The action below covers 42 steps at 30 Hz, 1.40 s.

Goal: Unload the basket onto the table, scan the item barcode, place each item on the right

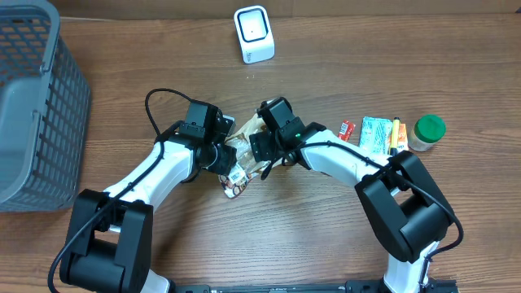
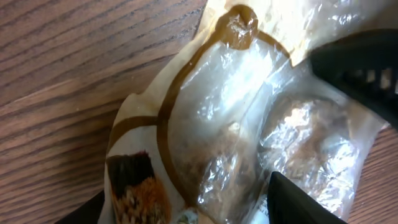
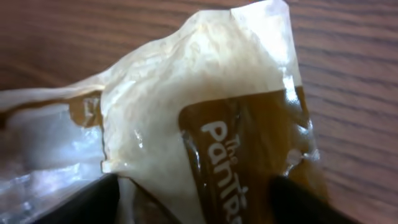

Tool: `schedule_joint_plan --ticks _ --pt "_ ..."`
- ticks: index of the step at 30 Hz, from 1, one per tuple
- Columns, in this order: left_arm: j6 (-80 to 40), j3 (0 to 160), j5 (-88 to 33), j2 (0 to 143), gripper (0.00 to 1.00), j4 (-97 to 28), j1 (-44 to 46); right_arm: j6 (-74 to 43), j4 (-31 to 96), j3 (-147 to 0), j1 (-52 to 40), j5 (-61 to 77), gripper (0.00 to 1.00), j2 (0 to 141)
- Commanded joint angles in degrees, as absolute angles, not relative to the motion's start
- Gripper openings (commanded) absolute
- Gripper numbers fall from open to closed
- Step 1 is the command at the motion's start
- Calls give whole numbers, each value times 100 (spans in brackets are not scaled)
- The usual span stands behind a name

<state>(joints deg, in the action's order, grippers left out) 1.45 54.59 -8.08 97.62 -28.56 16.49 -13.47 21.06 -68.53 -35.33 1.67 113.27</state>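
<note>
The clear plastic snack bag (image 2: 211, 112) carries cream panels, brown bands and white lettering. The brown wooden table (image 1: 326, 244) shows darker grain lines. The grey plastic mesh basket (image 1: 32, 98) has a grid pattern. The white box-shaped scanner (image 1: 254, 34) is plain, and the round green jar lid (image 1: 429, 127) is solid.

I count one snack bag (image 1: 238, 156) in the middle of the tabletop, one white scanner (image 1: 254, 33) far off and one grey basket (image 1: 32, 106) left. To the right are one green-lidded jar (image 1: 427, 130), one teal packet (image 1: 375, 133), one small red packet (image 1: 348, 129) and one yellow stick (image 1: 396, 134).
</note>
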Motion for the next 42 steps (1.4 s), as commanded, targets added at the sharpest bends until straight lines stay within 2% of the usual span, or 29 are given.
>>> schedule_joint_plan --ticks 1,5,8,11,15,17,18,19,20,24,28,32,36,38,42 --pt "62 5529 -792 9815 57 -2877 1651 -1345 2338 -6834 -3551 816 59 11456" --pt "62 5529 -792 9815 59 -2858 1651 -1385 2749 -6834 -3531 1474 53 11301" --pt "38 5529 -790 9815 59 -2827 1651 -1568 2943 -6834 -3468 1511 60 11260" --pt "-49 5529 -746 9815 59 -2797 1651 -1568 3000 -6831 -3433 1511 60 11262" --pt "-154 5529 -705 9815 60 -2783 1651 -1678 3011 -6831 -3433 1514 41 11262" --pt "-231 5533 -703 9813 62 -2709 1638 -1737 2971 -6831 -3424 1509 38 11262" --pt "-290 5553 -705 9800 64 -2681 1619 -1758 2956 -6831 -3402 1509 33 11262" --pt "-388 5603 -705 9780 66 -2674 1592 -1761 2941 -6831 -3380 1511 22 11260" --pt "-497 5658 -707 9756 67 -2683 1562 -1780 2919 -6831 -3343 1511 18 11260" --pt "-1087 6047 -862 9583 73 -3017 1382 -1981 2849 -6838 -3120 1511 12 11260" --pt "-1490 6420 -1634 9546 81 -3835 1238 -2460 2858 -6838 -2891 1514 4 11260" --pt "-1564 6359 -1699 9561 83 -4381 1247 -2556 2904 -6838 -2792 1511 4 11260" --pt "-1594 5992 -1656 9605 82 -4082 1278 -2556 2906 -6836 -2838 1511 5 11262" --pt "-1710 5765 -1601 9668 79 -3793 1278 -2558 2904 -6836 -2853 1514 14 11262" --pt "-1809 5360 -1612 9808 64 -3212 1278 -2556 2969 -6836 -2853 1514 45 11262"
